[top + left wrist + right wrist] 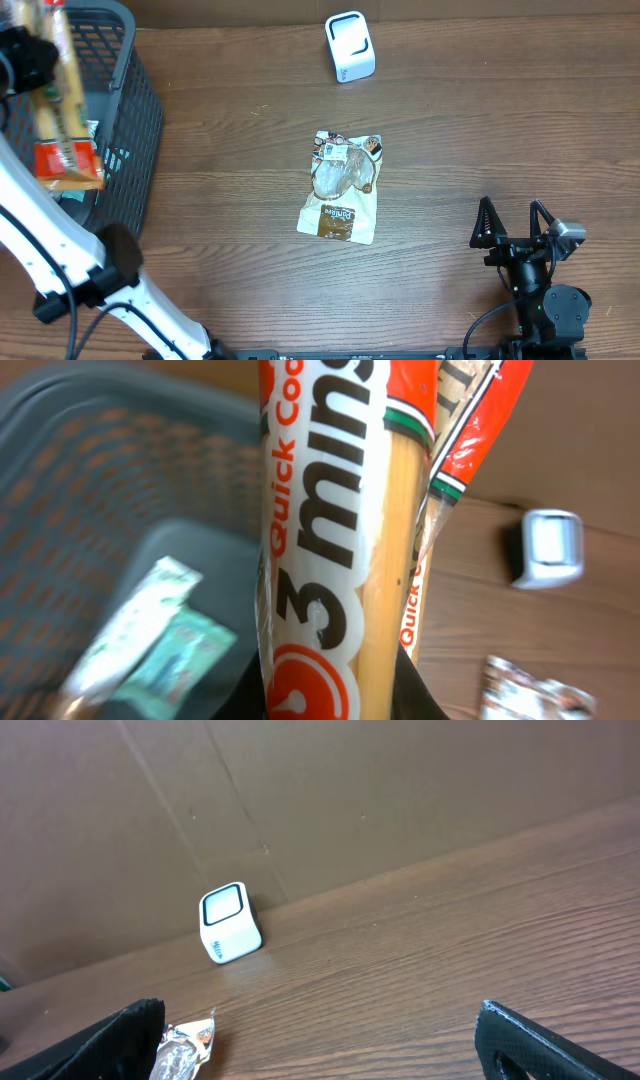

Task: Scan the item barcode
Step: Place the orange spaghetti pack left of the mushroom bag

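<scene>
A long pack of quick-cook pasta [60, 110], red, white and clear, hangs above the dark basket [135, 120] at the far left. My left gripper [38, 58] is shut on it; in the left wrist view the pack [340, 530] fills the middle, with the gripper [335, 702] clamped around its middle. No barcode shows on it. The white scanner [350, 46] stands at the back of the table, also in the left wrist view [548, 548] and the right wrist view [229, 923]. My right gripper [512, 222] rests open at the front right, nothing between its fingers [320, 1045].
A brown and white snack pouch [343, 187] lies flat mid-table, its corner showing by the right gripper's left finger [183, 1050]. Inside the basket [110, 470] lies a green and white packet [150, 635]. A cardboard wall closes the back.
</scene>
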### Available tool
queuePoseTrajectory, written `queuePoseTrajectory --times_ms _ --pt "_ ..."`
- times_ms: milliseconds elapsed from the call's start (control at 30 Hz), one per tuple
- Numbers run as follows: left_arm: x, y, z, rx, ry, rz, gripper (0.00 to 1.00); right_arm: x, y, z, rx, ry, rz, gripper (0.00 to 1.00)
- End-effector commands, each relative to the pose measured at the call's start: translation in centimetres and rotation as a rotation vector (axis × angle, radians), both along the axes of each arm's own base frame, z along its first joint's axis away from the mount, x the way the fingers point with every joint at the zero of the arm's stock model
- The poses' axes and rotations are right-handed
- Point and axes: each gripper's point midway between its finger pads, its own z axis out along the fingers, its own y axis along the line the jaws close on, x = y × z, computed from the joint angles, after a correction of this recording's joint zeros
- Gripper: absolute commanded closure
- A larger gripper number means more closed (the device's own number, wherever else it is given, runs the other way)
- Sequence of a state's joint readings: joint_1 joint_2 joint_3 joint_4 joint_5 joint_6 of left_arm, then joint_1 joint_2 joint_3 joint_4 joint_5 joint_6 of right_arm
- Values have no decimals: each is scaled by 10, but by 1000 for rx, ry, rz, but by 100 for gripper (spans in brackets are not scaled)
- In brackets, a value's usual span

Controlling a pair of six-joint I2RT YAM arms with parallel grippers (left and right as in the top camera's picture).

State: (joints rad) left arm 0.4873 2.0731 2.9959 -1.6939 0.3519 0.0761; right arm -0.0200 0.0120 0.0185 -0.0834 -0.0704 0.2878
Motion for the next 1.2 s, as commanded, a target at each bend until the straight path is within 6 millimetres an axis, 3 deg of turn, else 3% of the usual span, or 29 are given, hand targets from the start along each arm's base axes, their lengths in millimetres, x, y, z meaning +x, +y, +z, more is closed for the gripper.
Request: queuePoseTrajectory --times_ms 0,100,233,400,533,667,833,1067,1100,1133,1167 --pt "-15 -71 29 -30 -55 -124 96 0 -3 -2 -1 -1 -14 0" --pt "-10 -107 3 -35 55 -190 96 0 -3 -2 -1 -1 -14 0" --pt "-3 -160 -51 -80 248 -311 96 0 -3 -2 -1 -1 -14 0" --pt "11 -202 -119 -51 415 -341 96 0 -3 -2 -1 -1 -14 0" --pt "19 -219 -172 10 501 -264 96 0 -3 -2 -1 -1 -14 0" --pt "25 -218 -225 74 542 -120 96 0 -3 -2 -1 -1 -14 0" --pt "27 -243 -292 20 552 -154 96 0 -3 -2 -1 -1 -14 0" --pt "28 -276 -351 -48 476 -249 96 0 -3 -2 -2 -1 -14 0" --pt "27 -279 -353 -57 471 -257 93 0 -3 -2 -1 -1 -14 0" --pt "26 -282 -355 -68 470 -269 82 0 -3 -2 -1 -1 -13 0" --pt "25 -285 -356 -76 471 -281 62 0 -3 -2 -1 -1 -13 0"
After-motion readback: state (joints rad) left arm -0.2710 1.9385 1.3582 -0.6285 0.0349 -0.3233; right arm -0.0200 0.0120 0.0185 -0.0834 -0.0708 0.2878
